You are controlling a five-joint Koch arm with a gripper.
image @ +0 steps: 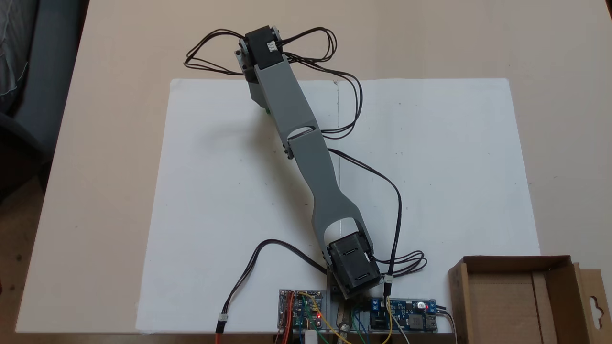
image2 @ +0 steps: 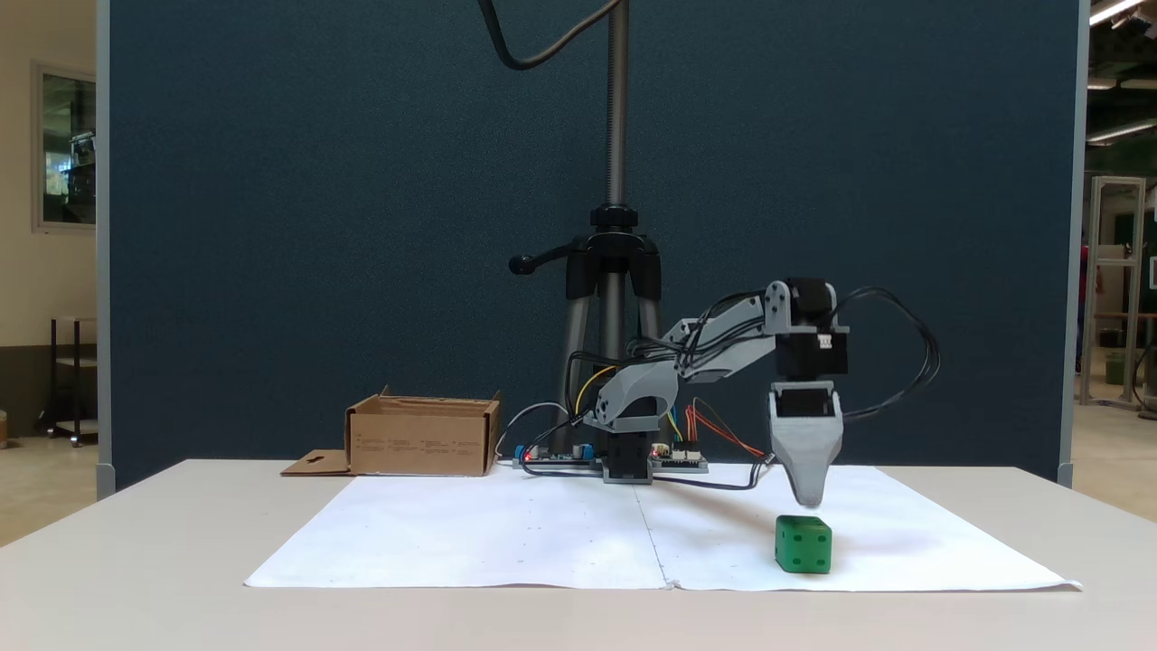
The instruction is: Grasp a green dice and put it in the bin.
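The green dice point(image2: 803, 543) sits on the white paper point(image2: 506, 533) near the paper's front right in a fixed view. My gripper point(image2: 807, 499) hangs point-down just above the dice, a small gap from its top. The jaws line up one behind the other, so only one tapered grey tip shows. From above, the arm covers the dice except for a green sliver point(image: 267, 111). The cardboard bin point(image2: 423, 438) stands at the far left beside the arm's base. In the view from above, the bin point(image: 511, 262) is at the bottom right with its hanger-hole flap point(image: 595, 306) spread out.
Circuit boards point(image: 301, 309) and loose black cables point(image: 397, 210) lie around the arm's base. A tripod point(image2: 615, 271) stands behind the base before a dark blue screen. The white paper point(image: 215, 191) covers most of the beige table.
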